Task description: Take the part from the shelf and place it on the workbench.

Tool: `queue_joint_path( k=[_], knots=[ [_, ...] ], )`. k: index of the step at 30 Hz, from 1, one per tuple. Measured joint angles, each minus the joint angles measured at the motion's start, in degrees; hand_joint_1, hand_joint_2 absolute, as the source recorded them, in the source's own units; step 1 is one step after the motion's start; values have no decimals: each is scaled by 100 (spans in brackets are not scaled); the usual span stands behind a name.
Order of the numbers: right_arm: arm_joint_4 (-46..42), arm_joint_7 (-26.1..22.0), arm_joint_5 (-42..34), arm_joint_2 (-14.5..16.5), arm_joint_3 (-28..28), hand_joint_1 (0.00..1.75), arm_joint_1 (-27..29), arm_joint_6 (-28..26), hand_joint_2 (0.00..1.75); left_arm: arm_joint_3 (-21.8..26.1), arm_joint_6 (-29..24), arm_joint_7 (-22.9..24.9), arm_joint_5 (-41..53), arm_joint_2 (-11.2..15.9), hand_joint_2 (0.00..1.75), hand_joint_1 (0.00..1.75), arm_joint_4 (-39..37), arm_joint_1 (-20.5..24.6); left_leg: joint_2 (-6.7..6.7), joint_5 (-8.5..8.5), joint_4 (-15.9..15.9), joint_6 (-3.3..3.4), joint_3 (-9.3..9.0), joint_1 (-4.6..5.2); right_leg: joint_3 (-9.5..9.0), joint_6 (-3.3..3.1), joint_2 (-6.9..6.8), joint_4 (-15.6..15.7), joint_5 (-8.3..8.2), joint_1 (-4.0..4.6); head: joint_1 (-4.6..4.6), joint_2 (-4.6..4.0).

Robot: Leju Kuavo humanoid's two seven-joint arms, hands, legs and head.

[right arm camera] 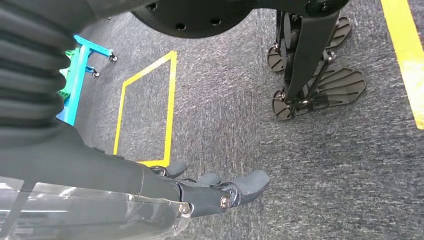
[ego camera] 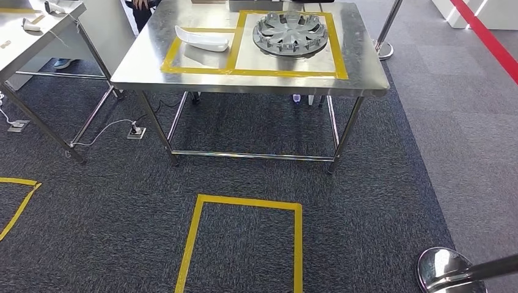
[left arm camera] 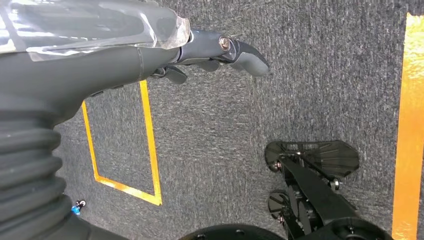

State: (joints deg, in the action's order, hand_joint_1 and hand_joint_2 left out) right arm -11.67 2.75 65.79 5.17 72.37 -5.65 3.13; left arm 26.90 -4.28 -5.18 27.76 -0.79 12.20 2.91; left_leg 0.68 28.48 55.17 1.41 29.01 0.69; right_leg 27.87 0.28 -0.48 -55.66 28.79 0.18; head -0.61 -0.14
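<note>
The steel workbench (ego camera: 366,73) stands ahead of me in the head view, marked with yellow tape boxes. A white curved part (ego camera: 201,39) lies in the left box. A grey wheel cover (ego camera: 289,33) lies in the larger right box. My left hand (left arm camera: 210,55) hangs over the carpet, fingers loosely apart, holding nothing. My right hand (right arm camera: 215,190) also hangs over the carpet with its fingers stretched out and nothing in them. A blue and green frame (right arm camera: 75,75) stands behind me in the right wrist view.
A yellow tape square (ego camera: 244,204) marks the carpet in front of the bench. A second steel table (ego camera: 36,36) stands at the left. Chrome stanchion bases sit at the lower right (ego camera: 449,271) and by the bench's far right corner (ego camera: 385,50). A person (ego camera: 143,6) stands beyond the bench.
</note>
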Motion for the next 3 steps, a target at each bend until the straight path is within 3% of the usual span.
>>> queue_joint_path(
  k=[3],
  knots=[
    [0,0,0,5,0,0,-4,-1,175,7,-1,0,0,1,175,0,-5,2,-2,-23,-2,-29,18,-8,23,-18,-1,-16,-10,7,-1,0]
  ],
)
